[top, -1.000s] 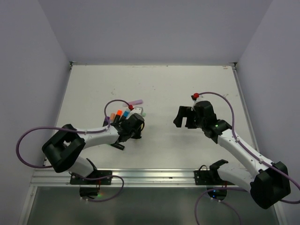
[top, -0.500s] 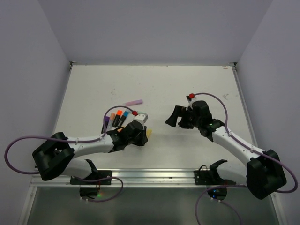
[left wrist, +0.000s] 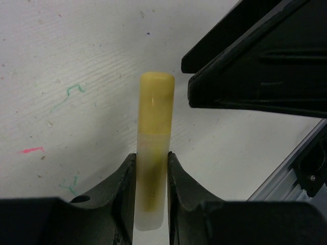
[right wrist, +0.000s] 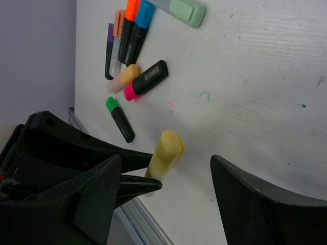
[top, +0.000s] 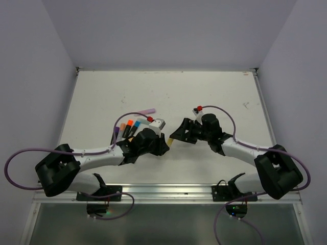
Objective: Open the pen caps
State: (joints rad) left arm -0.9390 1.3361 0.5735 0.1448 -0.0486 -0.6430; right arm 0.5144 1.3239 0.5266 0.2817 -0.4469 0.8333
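My left gripper [top: 164, 143] is shut on a pastel yellow pen [left wrist: 153, 148] and holds it above the table. Its jaws [left wrist: 152, 176] clamp the pen's frosted, paler end. The solid yellow end [left wrist: 157, 99] sticks out towards my right gripper [top: 178, 135]. My right gripper [right wrist: 165, 159] is open, its fingers wide on either side of the yellow pen [right wrist: 164, 155] and not touching it. I cannot tell which end is the pen's cap. Several other capped pens [top: 129, 127] lie in a loose group behind the left arm.
In the right wrist view, mint [right wrist: 186, 10], orange-ended [right wrist: 132, 20], blue-ended [right wrist: 141, 25], purple-ended [right wrist: 109, 51], peach [right wrist: 125, 76], pink-ended [right wrist: 148, 79] and green-ended [right wrist: 120, 118] pens lie on the white table. A lilac pen [top: 146, 111] lies farther back. The table's metal front rail [top: 168, 191] is near.
My left gripper has come away from the pen group with the yellow pen and moved right. My right gripper has moved left, bringing its open fingers around the pen's free end.
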